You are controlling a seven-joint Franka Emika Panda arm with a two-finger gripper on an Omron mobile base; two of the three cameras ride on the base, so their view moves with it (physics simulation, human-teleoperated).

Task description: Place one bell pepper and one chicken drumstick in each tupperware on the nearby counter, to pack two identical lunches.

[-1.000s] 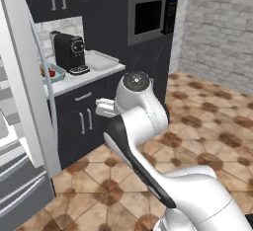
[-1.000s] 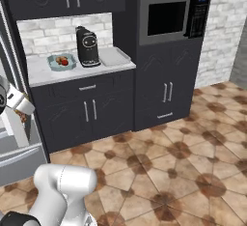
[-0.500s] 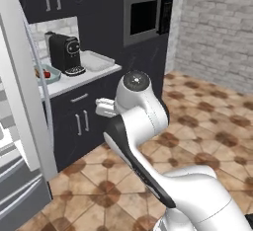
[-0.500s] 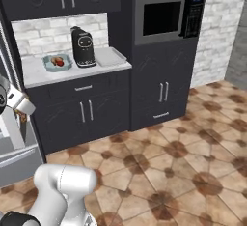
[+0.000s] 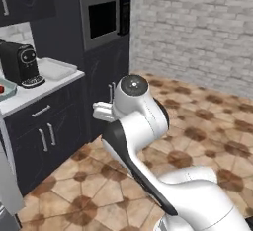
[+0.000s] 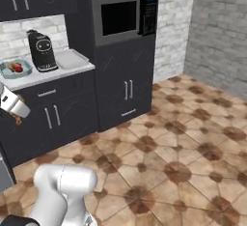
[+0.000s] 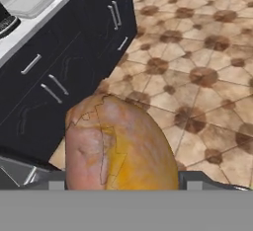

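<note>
A golden-brown chicken drumstick (image 7: 118,146) sits between my fingertips in the hand view, plump end forward, with my gripper (image 7: 126,183) shut on it above the tiled floor in front of the dark cabinets. In the right base view the gripper (image 6: 9,102) is at the left edge, a bit of the drumstick (image 6: 18,120) below it. On the marble counter (image 6: 53,73) the teal tupperware (image 6: 7,70) holds a red bell pepper (image 6: 18,67). The grey tupperware (image 6: 72,58) lies right of the coffee machine, and it also shows in the hand view (image 7: 27,0).
A black coffee machine (image 6: 42,51) stands between the two containers. A built-in microwave (image 6: 120,17) sits in the tall dark unit to the right. Brown tiled floor (image 6: 183,152) spreads open toward the brick wall. A grey appliance door (image 5: 7,185) is at the left.
The whole picture has shifted, so the base has moved: the counter now lies further left and the brick wall fills more of the views. The drumstick stays held.
</note>
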